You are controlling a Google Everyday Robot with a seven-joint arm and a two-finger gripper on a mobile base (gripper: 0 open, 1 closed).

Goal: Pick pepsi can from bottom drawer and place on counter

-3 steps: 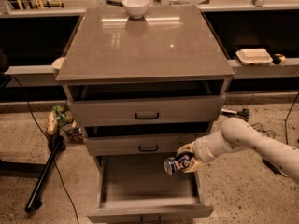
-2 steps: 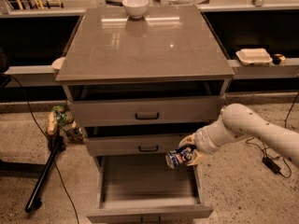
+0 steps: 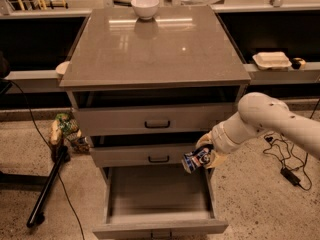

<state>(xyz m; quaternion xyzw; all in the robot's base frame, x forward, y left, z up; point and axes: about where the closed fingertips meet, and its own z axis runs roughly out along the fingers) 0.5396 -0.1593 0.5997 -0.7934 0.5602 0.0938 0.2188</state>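
My gripper [image 3: 202, 156] is shut on the pepsi can [image 3: 194, 160], a dark-blue can with red and white marks, held tilted on its side. It hangs above the right rear part of the open bottom drawer [image 3: 159, 194], in front of the middle drawer's front panel. The bottom drawer's floor is bare. The counter [image 3: 152, 46], a glossy grey-brown slab, tops the cabinet above. My white arm [image 3: 270, 121] reaches in from the right.
A white bowl [image 3: 145, 6] stands at the counter's far edge. The top drawer [image 3: 156, 119] and middle drawer [image 3: 150, 155] are slightly open. A white tray [image 3: 271, 60] sits on the right ledge. Cables [image 3: 280, 156] lie on the floor at right; a black pole [image 3: 47, 189] lies at left.
My gripper has lifted the pepsi can straight up, away from the drawer floor. The arm has raised with it.
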